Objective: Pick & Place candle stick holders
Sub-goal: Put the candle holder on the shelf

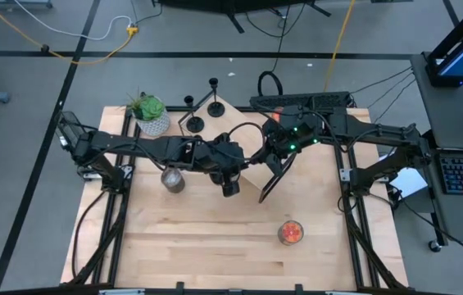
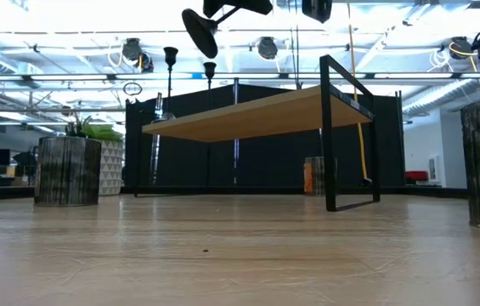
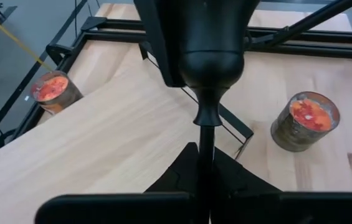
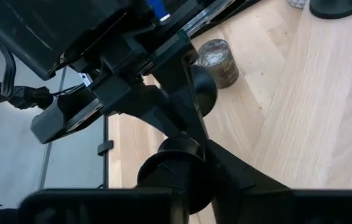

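Both claws on one matte black candle stick holder [image 3: 205,118], held in the air over the middle of the light wood bench [image 1: 215,254].

Far left: green plant in a white patterned pot [image 1: 151,116]. Near it, a grey cylindrical jar candle [image 1: 173,179] stands just beside the left arm. Left claw [image 3: 205,163] is pressed together on the thin stem of the raised holder. The holder's round disc base [image 2: 197,32] shows tilted, high above the bench in the low view. Two more black disc-base holders [image 1: 194,123] [image 1: 214,104] stand upright on the wood-topped black-framed riser [image 1: 239,131] at centre far. Right claw [image 4: 182,180] comes in from the right and pinches the same holder at its other end, close against the left claw. Near right: orange-red glass jar candle [image 1: 291,233], well apart from both arms.
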